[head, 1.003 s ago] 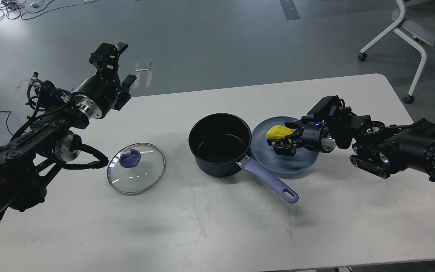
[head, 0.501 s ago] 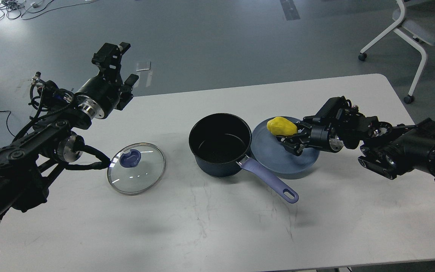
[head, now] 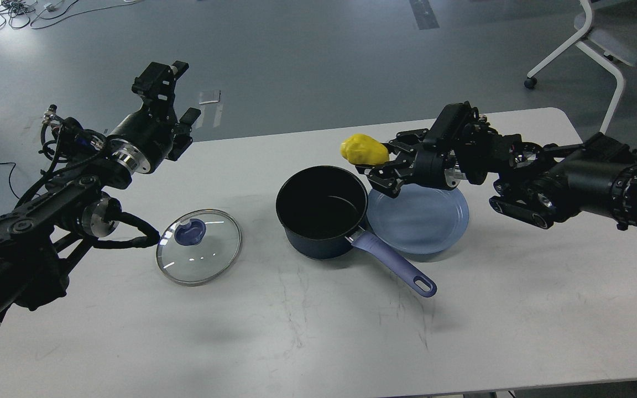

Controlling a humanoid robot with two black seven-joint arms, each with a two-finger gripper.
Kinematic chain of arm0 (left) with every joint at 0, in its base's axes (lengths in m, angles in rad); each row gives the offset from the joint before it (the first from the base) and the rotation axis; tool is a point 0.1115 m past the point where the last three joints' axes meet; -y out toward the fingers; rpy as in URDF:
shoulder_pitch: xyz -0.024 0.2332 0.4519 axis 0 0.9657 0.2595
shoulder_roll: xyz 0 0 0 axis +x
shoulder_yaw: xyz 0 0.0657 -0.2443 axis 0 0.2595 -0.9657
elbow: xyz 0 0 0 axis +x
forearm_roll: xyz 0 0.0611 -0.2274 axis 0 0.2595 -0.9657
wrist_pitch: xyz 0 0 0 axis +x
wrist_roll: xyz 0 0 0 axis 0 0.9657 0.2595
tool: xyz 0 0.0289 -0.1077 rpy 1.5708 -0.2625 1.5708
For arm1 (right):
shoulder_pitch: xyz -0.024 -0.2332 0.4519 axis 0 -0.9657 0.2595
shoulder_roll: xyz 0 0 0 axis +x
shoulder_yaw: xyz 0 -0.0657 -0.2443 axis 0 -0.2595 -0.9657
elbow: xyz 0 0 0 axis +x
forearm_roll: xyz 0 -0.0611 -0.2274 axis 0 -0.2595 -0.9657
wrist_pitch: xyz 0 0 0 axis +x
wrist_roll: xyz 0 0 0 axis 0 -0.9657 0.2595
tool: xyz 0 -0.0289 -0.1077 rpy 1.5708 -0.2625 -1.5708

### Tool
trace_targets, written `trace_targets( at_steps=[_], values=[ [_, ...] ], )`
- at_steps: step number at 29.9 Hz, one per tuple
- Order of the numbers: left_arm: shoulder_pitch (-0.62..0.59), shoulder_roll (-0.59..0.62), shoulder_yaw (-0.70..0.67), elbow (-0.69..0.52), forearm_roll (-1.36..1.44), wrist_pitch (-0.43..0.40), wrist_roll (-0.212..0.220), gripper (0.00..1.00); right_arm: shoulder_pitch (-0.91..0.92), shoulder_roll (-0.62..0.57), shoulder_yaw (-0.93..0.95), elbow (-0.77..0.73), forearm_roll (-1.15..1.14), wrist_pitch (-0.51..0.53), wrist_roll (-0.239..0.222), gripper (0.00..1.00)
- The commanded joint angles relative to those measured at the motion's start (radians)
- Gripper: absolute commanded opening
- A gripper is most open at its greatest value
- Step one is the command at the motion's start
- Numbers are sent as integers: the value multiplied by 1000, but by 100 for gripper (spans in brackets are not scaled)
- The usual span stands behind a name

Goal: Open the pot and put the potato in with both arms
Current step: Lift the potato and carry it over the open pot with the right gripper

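Observation:
A dark blue pot [head: 322, 211] with a purple handle stands open at the table's middle. Its glass lid [head: 199, 246] with a blue knob lies flat on the table to the left. My right gripper [head: 376, 163] is shut on the yellow potato [head: 363, 149] and holds it in the air above the pot's far right rim. The light blue plate [head: 421, 218] to the right of the pot is bare. My left gripper [head: 166, 83] is raised above the table's far left edge, open and empty, apart from the lid.
The white table [head: 318, 320] has bare surface in front of the pot. The pot's handle [head: 396, 265] points toward the front right. A white chair [head: 606, 44] stands on the floor beyond the table's far right corner.
My right gripper has lifted the potato off the plate and carried it up and to the left, over the pot's rim. The left arm has barely moved.

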State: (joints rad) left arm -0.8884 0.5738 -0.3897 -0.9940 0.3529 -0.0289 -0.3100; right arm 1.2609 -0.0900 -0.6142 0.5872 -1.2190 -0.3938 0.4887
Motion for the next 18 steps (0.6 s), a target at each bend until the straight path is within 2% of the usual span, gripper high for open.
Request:
trace_targets(
  at_steps=[1, 3, 6, 8, 11, 18],
  values=[
    [0, 0, 0, 0, -2, 1, -1, 98, 28, 52, -15, -3, 3, 12, 0, 24],
    [2, 1, 0, 0, -2, 3, -3, 98, 29, 82, -38, -6, 4, 21, 0, 30],
    [3, 8, 0, 0, -2, 3, -8, 98, 17, 90, -53, -6, 13, 20, 0, 67],
    [5, 9, -2, 0, -2, 3, -9, 98, 8, 90, -53, -3, 35, 15, 0, 95],
    [16, 11, -2, 0, -3, 1, -12, 98, 6, 90, -56, -7, 58, 20, 0, 100],
    [16, -3, -2, 0, -5, 0, -21, 98, 9, 88, -35, 3, 69, 12, 0, 100]
  ],
)
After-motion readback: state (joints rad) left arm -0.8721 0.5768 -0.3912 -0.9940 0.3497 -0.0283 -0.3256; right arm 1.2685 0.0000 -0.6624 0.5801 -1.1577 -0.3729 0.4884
